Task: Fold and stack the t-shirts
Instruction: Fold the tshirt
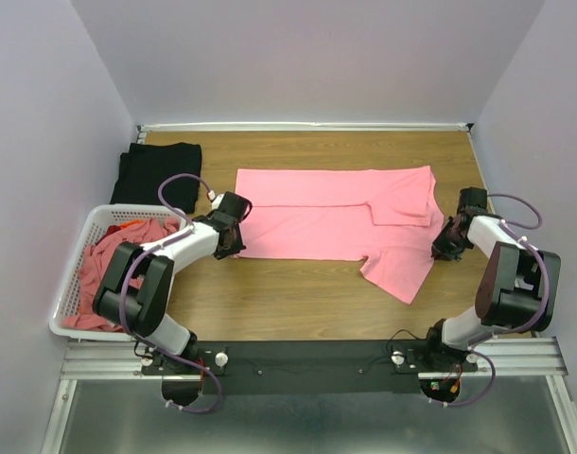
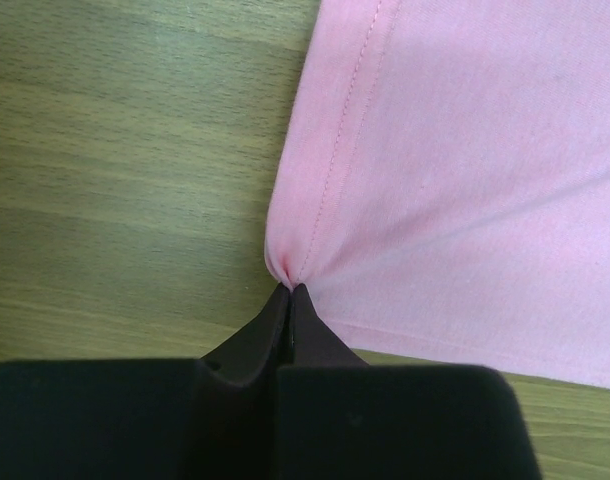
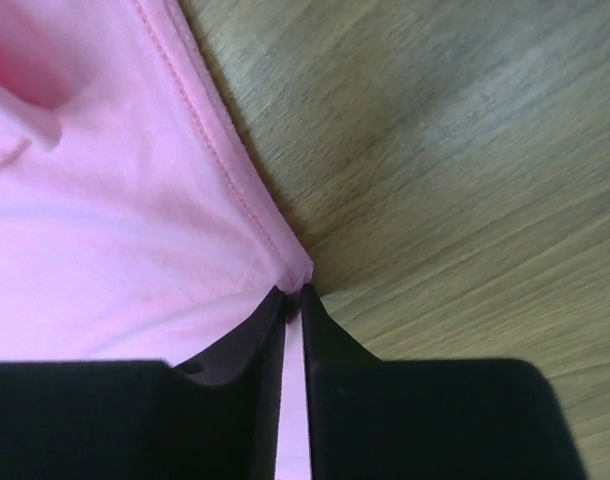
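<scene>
Item 1, nearest: bare wooden table [image 1: 298, 303] in front of the arm bases. Nothing lies on this strip.

Item 2: pink t-shirt [image 1: 317, 222], flat at mid-table, partly folded. Its long axis runs left to right, hem to the left and shoulders to the right. One sleeve [image 1: 402, 274] splays toward the near edge.

Item 3: left gripper [image 2: 290, 290], at the shirt's left end. Fingers pressed together, nipping the hemmed corner, with the cloth puckered at the tips. The shirt spreads away and to the right of it.

Item 4: right gripper [image 3: 293, 292], at the shirt's right end. Fingers closed to a sliver on the seamed edge, and pink shows between them. The shirt spreads away and to the left of it.

Note: each arm holds its own end, so the long axis lies strung between them. Any lift or fold likely needs both arms travelling together, crosswise to that axis.

Item 5: white basket [image 1: 69, 284], left of the left arm, holding salmon and red t-shirts [image 1: 95, 274]. It is close to that arm's elbow and could be a snag.

Item 6, farthest: black t-shirt [image 1: 156, 170], folded at the far left corner, apart from the pink one.
</scene>
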Controlling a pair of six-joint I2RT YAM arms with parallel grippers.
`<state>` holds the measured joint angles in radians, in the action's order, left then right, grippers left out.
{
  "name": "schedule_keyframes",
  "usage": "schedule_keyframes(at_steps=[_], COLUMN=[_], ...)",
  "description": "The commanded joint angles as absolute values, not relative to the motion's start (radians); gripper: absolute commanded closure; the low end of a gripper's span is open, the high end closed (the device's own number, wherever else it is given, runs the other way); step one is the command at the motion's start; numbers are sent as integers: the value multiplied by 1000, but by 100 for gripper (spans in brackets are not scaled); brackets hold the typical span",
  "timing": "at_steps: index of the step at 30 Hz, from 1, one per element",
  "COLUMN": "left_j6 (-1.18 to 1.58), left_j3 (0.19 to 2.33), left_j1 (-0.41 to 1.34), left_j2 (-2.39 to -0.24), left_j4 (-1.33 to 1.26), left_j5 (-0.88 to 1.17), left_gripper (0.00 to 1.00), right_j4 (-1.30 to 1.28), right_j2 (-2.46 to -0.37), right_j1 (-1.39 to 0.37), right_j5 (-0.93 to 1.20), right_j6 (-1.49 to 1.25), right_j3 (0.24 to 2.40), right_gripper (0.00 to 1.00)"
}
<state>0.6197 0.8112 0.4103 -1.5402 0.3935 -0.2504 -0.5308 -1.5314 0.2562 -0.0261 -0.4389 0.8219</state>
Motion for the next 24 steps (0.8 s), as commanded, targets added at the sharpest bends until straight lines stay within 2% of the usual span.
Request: schedule_keyframes(at_steps=[1,2,4,15,24], left_j6=[630,630,632,609,563], left_j3=[770,767,765,850,972], left_j1=[416,414,413,359,302], left_j2=[-1534,-1529,-1514,-1450,-1523], left_j4=[471,474,482,544,551], left_j5=[-256,-258,-261,-232,-199], left_gripper=[100,100,100,100,100], right_j4=[-525,-526,-537,-618,-653], right_j2=[-1502,-1493,-1471,-1425,-1555], right_j1=[252,252,252,252,252], right_j5=[-75,-80,-94,-43,-5], right_j6=[-449,-454,-456,-446,-434], right_j3=[781,778,778,867,1055], right_gripper=[87,94,99,99,99])
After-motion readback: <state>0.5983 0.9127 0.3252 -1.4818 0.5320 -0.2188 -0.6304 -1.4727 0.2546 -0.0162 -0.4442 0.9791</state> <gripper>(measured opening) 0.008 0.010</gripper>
